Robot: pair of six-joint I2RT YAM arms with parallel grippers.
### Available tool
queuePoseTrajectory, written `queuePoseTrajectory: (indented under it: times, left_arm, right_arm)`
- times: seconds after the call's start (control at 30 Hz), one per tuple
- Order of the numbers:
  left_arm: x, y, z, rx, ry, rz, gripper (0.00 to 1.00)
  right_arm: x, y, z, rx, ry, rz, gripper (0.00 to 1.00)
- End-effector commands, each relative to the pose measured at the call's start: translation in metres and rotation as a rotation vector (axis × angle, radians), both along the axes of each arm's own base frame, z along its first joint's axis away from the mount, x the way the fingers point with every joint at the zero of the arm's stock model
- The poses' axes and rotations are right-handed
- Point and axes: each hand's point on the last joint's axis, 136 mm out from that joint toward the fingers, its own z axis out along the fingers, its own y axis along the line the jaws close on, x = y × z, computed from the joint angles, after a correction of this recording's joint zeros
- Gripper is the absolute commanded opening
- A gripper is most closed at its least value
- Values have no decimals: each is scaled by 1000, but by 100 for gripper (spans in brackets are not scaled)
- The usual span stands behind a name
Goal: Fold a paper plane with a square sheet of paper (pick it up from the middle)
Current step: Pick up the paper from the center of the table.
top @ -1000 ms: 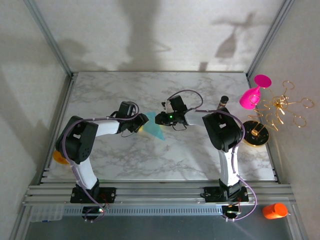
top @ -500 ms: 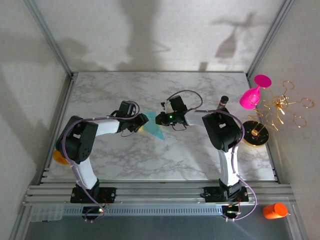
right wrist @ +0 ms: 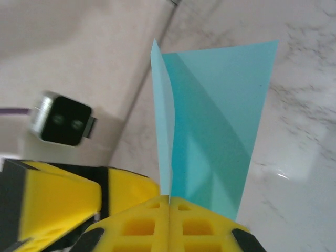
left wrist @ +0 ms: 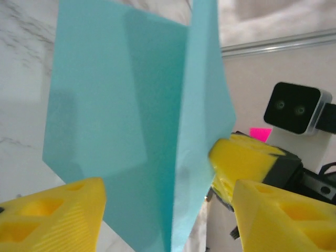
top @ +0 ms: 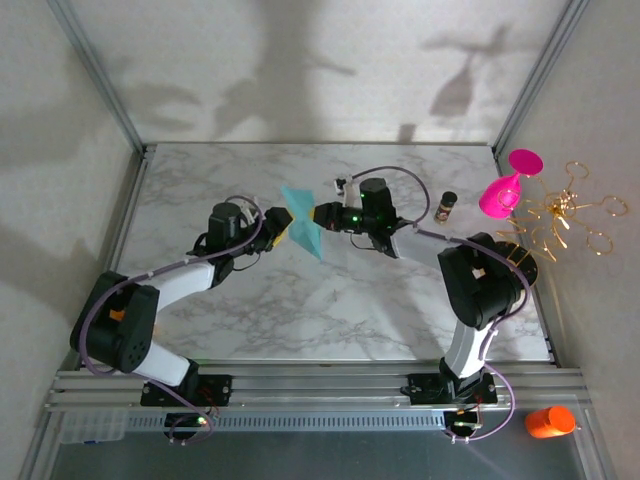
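The teal-blue sheet of paper [top: 303, 224] hangs in the air above the middle of the marble counter [top: 300, 320], between the 2 arms, partly folded. A sharp crease runs along its length, and the 2 flaps stand at an angle to each other. The right pincer [right wrist: 169, 202] is closed on it: in the right wrist view its 2 yellow fingers [right wrist: 131, 226] meet flat, with the lower edge of the fold pinched in the seam between them and the rest of the sheet rising upright beyond. The left pincer [top: 277, 228] faces it from the other side at close range, with its jaws spread wide. In the left wrist view its 2 yellow fingertips [left wrist: 52, 210] stand far apart at either side of the sheet. The fold stands in the gap, and there is clear space between the paper and the right-hand finger. Whether the left-hand finger brushes the flap I cannot tell. From above, the 2 pincers nearly meet nose to nose at the paper. At the right edge of the counter a pink goblet [top: 510, 185] leans beside a gold wire stand [top: 565, 212], and a small dark bottle [top: 448, 205] stands a little nearer the arms.
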Motion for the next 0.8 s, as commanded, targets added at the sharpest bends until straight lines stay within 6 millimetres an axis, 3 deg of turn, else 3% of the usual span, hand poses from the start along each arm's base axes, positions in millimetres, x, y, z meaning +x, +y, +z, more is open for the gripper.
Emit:
queuePoseTrajectory:
  times: [0.0, 0.2, 0.53, 0.77]
  left_arm:
    - [-8, -12, 49, -153, -140, -48, 71]
    - [-17, -25, 75, -208, -233, -108, 72]
    - [-9, -30, 67, -191, -216, -122, 51]
    - [-4, -33, 69, -109, -248, -152, 45]
  right_arm:
    - [-7, -1, 32, 134, -1, 16, 4]
    - [-12, 0, 46, 192, 54, 35, 4]
    - [-20, 2, 52, 230, 78, 79, 4]
    - [-26, 4, 56, 269, 108, 110, 5]
